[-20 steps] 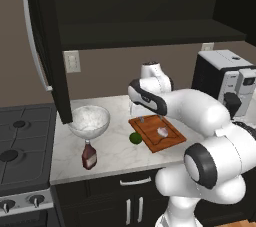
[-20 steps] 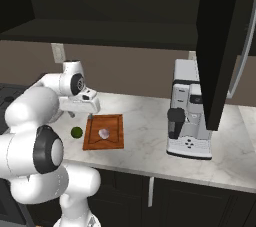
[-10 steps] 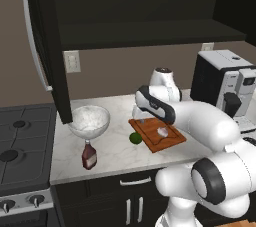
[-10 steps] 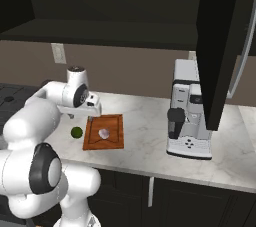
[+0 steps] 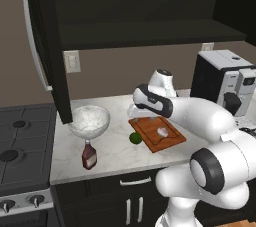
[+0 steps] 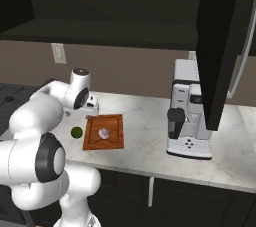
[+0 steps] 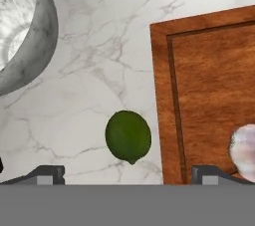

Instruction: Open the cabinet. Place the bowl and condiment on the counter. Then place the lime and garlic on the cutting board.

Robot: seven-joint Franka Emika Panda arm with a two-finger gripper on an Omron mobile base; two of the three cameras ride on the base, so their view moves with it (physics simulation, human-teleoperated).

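Left of the cutting board (image 5: 158,132): bowl (image 5: 89,121), upright condiment (image 5: 89,155) with neck pointing up, then lime (image 5: 135,138) on the bench (image 5: 112,148) just off the board's edge. Board's long axis running away from the bench front. On the board: garlic (image 7: 245,151). Above the lime: gripper (image 7: 127,174), jaws wide open, holding nothing. Both base views taking in a coffee machine (image 6: 190,116).

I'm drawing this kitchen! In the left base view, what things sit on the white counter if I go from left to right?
Condiment → lime → cutting board with the garlic on it → coffee machine. The bowl sits just behind the condiment, so I left it out.
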